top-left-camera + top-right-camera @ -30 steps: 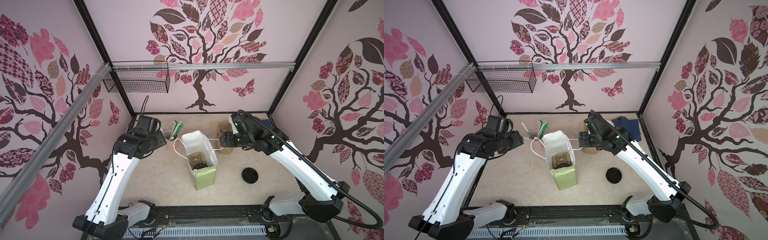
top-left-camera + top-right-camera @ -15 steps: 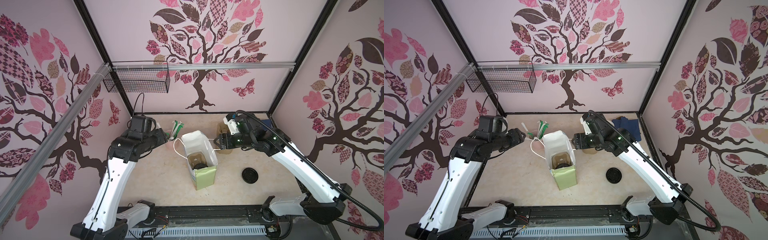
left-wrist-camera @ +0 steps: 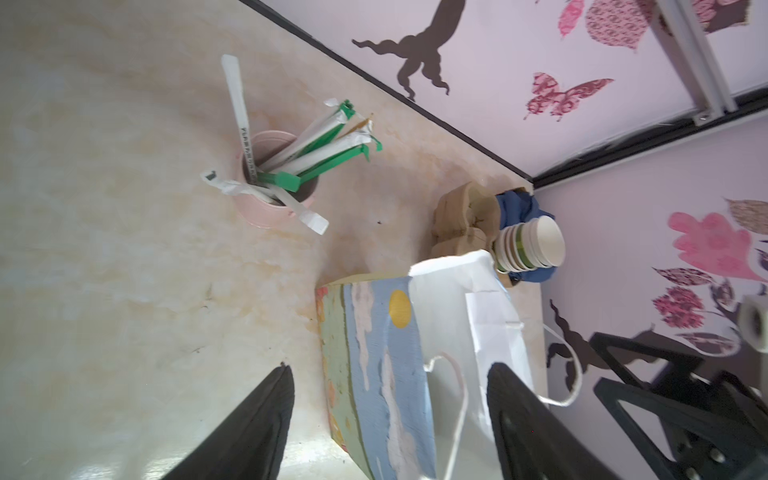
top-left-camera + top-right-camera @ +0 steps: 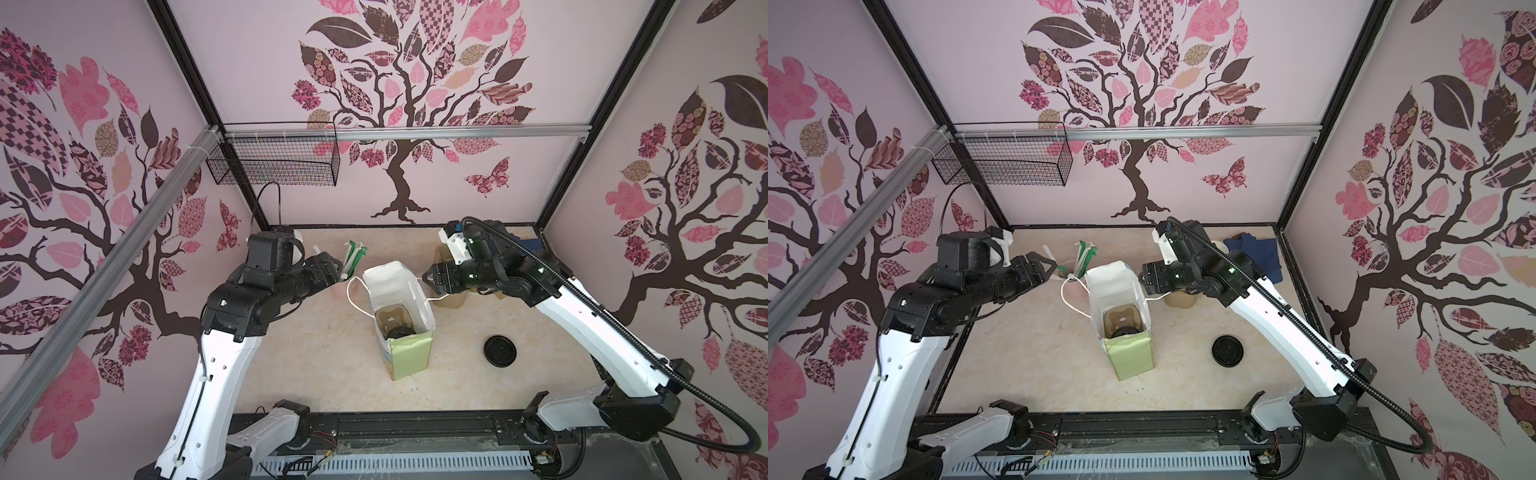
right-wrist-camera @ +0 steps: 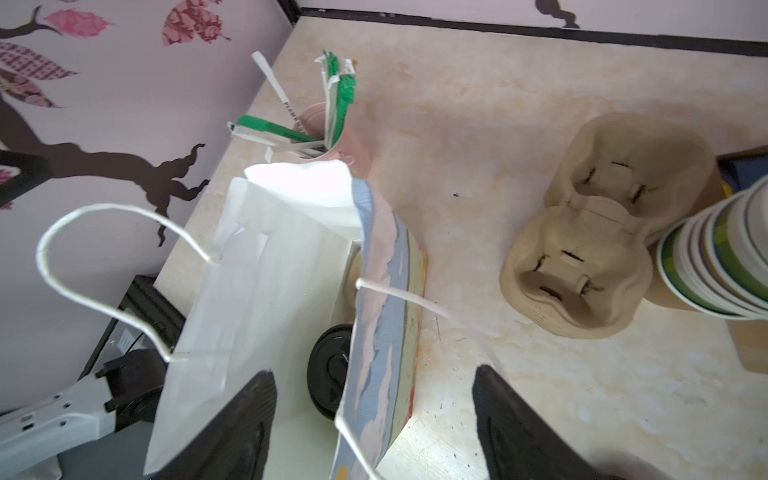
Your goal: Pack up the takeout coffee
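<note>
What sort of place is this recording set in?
Probably a mock café takeout counter inside a walled robot cell. There is a stack of paper cups, a pulp cup carrier, a pink cup of wrapped straws, and a lidded takeout coffee standing in a paper bag.

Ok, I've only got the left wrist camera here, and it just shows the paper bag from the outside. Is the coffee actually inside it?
Observer: Yes. In both top views the takeout coffee stands at the bottom of the paper bag, with its black lid facing up.
Operator: Good. Is anything lying around that my view misses?
Observer: A loose black lid lies flat on the table, on the right arm's side of the bag and apart from it.
</note>
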Controlling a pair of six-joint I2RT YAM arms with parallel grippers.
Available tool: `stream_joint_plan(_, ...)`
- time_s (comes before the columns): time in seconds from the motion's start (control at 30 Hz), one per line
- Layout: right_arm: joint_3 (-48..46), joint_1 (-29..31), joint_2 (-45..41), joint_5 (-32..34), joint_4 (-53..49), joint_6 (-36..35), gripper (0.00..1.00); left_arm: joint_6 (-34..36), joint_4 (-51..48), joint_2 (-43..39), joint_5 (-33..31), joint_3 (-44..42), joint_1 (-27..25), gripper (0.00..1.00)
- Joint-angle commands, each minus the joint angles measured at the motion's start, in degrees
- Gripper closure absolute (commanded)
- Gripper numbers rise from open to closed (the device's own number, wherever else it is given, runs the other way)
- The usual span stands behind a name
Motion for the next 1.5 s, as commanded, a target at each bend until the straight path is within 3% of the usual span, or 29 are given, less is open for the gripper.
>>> stream_joint_plan(0.0, -1.0, -0.6, -3.0, 7.8, 1.7, 4.0, 0.22, 0.4, 1.2, 0.8, -9.9, -1.1, 0.2, 0.24)
stream_joint_plan(0.17, -3.6, -4.8, -4.5, 9.7, 3.7, 6.4, 0.21, -3.0, -2.3, 7.7, -18.5, 2.1, 0.3, 0.30)
stream_joint_plan(0.33, -4.9, -5.9, -7.3, 12.5, 4.6, 7.8, 0.21, -3.9, -5.2, 15.0, -16.2, 5.1, 0.4, 0.34)
stream_joint_plan(0.47, -6.7, -5.9, -8.7, 11.8, 5.3, 8.7, 0.22, -5.7, -0.2, 18.6, -14.0, 4.1, 0.7, 0.36)
stream_joint_plan(0.6, -7.2, -5.9, -9.8, 11.9, 5.5, 9.4, 0.22, -6.4, 3.2, 23.0, -11.4, 5.0, 0.9, 0.44)
stream_joint_plan(0.8, -8.2, -5.9, -11.2, 11.9, 5.4, 9.4, 0.21, -4.6, 3.0, 27.2, -14.4, 5.8, 1.4, 0.52)
stream_joint_plan(1.03, -8.7, -5.9, -12.5, 12.4, 5.3, 10.0, 0.22, -3.6, 6.3, 30.7, -13.8, 6.6, 1.9, 0.61)
stream_joint_plan(1.47, -9.2, -5.9, -13.3, 12.6, 5.0, 10.9, 0.22, -3.8, 5.9, 32.6, -13.9, 7.4, 1.9, 0.87)
